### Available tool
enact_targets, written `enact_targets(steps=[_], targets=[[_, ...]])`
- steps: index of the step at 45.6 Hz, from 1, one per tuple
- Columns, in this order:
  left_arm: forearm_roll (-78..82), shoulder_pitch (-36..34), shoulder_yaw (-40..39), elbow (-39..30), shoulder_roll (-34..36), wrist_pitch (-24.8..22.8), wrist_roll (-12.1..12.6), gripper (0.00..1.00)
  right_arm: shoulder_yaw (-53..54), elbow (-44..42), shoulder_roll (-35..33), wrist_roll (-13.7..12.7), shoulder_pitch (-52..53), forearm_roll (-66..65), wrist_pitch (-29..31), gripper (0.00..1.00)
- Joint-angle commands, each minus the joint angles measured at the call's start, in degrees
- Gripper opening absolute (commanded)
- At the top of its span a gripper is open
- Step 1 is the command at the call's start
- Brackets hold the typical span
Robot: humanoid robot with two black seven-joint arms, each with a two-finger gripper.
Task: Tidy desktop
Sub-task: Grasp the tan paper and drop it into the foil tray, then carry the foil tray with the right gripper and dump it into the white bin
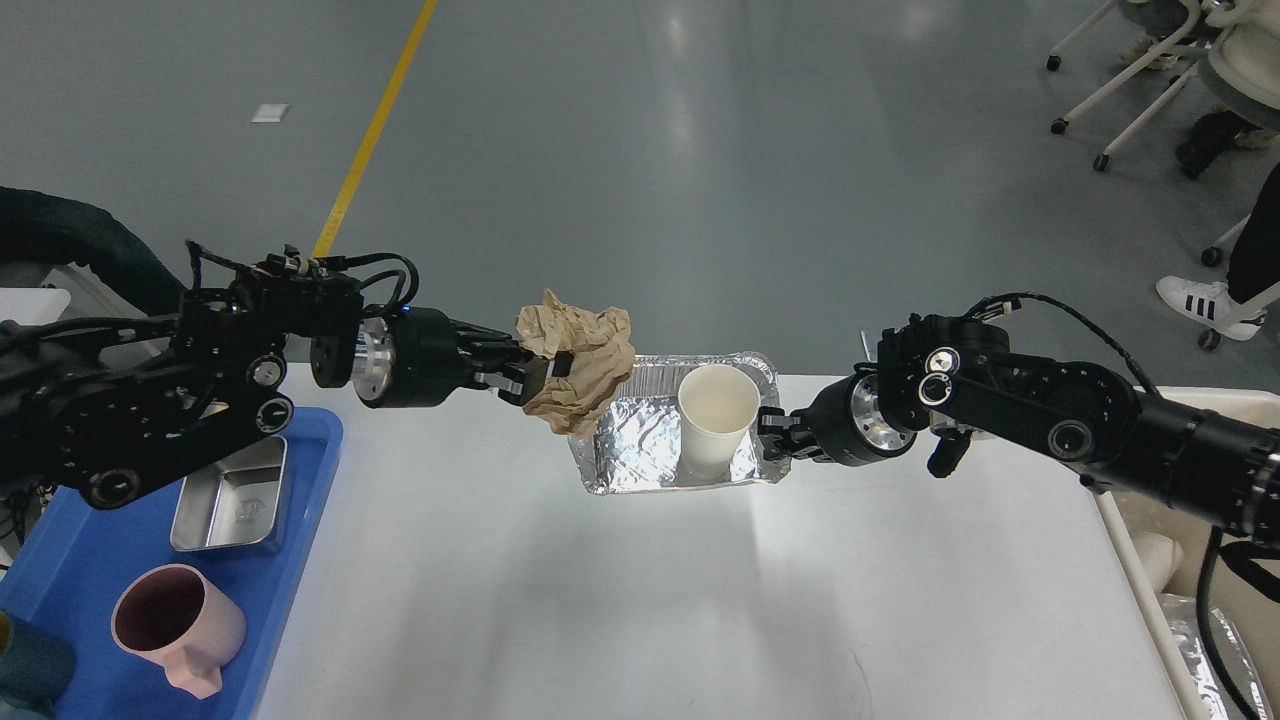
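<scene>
- Bench (pixel 620 600): white top with rounded corners, fills the lower middle of the head view, grey floor beyond its far edge.
- Blue tray (pixel 70 560) at the bench's left edge, holding a steel tin (pixel 230 495) and a pink mug (pixel 175 628).
- Foil tray (pixel 640 450) near the far edge, a white paper cup (pixel 715 415) upright inside.
- Left claw (pixel 545 372) pinching crumpled brown paper (pixel 580 365), held above the foil tray's left end.
- Right claw (pixel 775 435) at the foil tray's right rim; fingers closed, gripping it.
</scene>
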Motion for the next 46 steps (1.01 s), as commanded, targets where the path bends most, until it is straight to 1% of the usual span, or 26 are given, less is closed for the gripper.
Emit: enact_targets(steps=[1,2,3,6,8,10,11,12,15,21,27,30,33,39,41,43,46], targets=[[0.65,0.38,1.34,2.18,-3.74,0.09,0.03,0.1,0.03,0.0,0.03,0.03,-0.24,0.0,-0.01,0.0],[0.92,0.47,1.34,2.53,-4.0,0.09,-0.06,0.15,0.12,0.0,-0.06,0.03,-0.24,0.08,-0.01,0.0],[1.0,0.47,1.34,2.8,-4.18,0.09,-0.06,0.23,0.12,0.0,-0.06,0.03,-0.24,0.09,-0.01,0.0],[1.09,1.08,1.25,3.06,-4.36,0.09,-0.06,0.55,0.12,0.0,-0.06,0.03,-0.33,0.09,-0.01,0.0],[1.09,1.44,1.16,3.06,-4.79,0.09,-0.06,0.73,0.21,0.0,-0.06,0.03,-0.33,0.17,-0.01,0.0],[1.09,1.79,1.25,3.06,-5.32,0.09,-0.06,0.87,0.29,0.0,-0.06,0.03,-0.41,0.17,-0.01,0.0],[1.09,2.05,1.25,3.06,-5.41,0.09,-0.06,0.92,0.3,0.0,-0.06,-0.06,-0.41,0.26,-0.01,0.0],[1.09,2.23,1.16,3.06,-5.41,0.09,-0.06,0.94,0.38,0.0,-0.06,0.03,-0.41,0.26,-0.01,0.0],[0.74,2.67,0.9,3.06,-5.41,-0.09,-0.06,0.97,0.65,0.0,-0.15,-0.06,-0.59,0.26,-0.01,0.0],[-0.75,2.67,-1.03,2.89,-4.71,0.0,-0.06,0.97,0.82,0.0,-0.5,0.03,-1.12,0.26,-0.1,0.0],[-6.28,3.28,-5.77,2.89,-4.18,0.44,0.03,0.97,2.31,0.0,-1.2,0.03,-2.17,0.26,-0.1,0.0],[-11.54,3.81,-9.72,2.98,-3.39,0.97,0.21,0.97,3.81,0.0,-2.34,0.03,-3.22,0.26,-0.1,0.0],[-17.96,5.04,-14.64,2.98,-2.43,1.58,1.08,0.97,5.12,0.0,-3.66,0.03,-4.37,0.26,-0.1,0.0],[-28.95,8.81,-22.2,3.06,-1.11,2.28,4.68,0.97,8.2,0.0,-6.91,0.38,-6.39,0.35,-0.1,0.0],[-32.11,10.83,-24.58,3.06,-0.75,3.25,5.56,0.97,9.6,0.0,-8.05,0.47,-7.35,0.35,-0.1,0.0],[-35.45,13.46,-26.95,3.06,-0.75,4.74,6.09,0.97,11.27,0.0,-9.63,0.47,-8.41,0.35,-0.1,0.0],[-40.11,17.51,-30.73,3.06,-1.28,6.94,6.1,0.97,14.17,-0.08,-12.71,0.64,-10.43,0.52,-0.1,0.0]])
